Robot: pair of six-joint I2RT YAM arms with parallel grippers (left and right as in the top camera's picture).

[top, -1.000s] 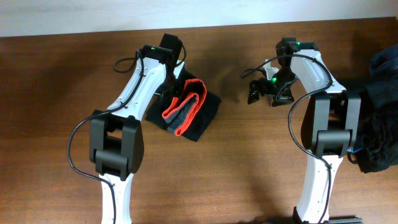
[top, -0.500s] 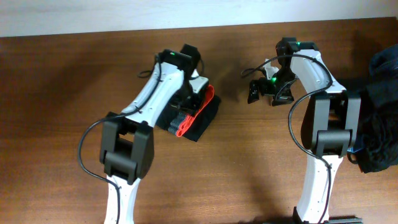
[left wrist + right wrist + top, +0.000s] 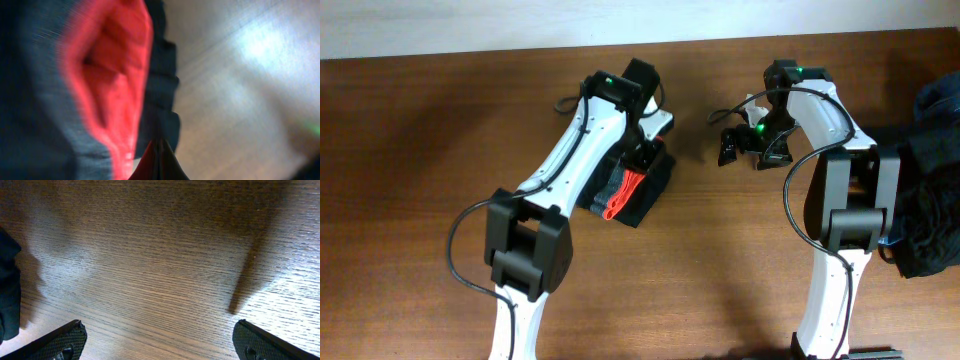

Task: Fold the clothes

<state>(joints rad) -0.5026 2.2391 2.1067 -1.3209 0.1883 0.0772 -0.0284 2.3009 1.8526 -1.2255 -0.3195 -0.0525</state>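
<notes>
Overhead: pants (image 3: 648, 192) = soft black folded bundle, grey band, red edge, on wood-grain tabletop (image 3: 420, 160), centre-left. The left arm (image 3: 575, 150) reaches over it, wrist tipped down.
L wrist: left pincer (image 3: 158, 162) shut, tips by blurred red fabric; grip unclear.
R wrist: right pincer (image 3: 162, 342) spread wide, holds nothing, above wood.

Brown wooden table (image 3: 410, 200), perhaps pale wall (image 3: 440, 25)

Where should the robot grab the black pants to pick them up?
Probably the folded black edge on the right side of the pants, coming in from the right over bare table. They lie folded flat, the left arm covers their far part, and the open right gripper is on that side.
</notes>
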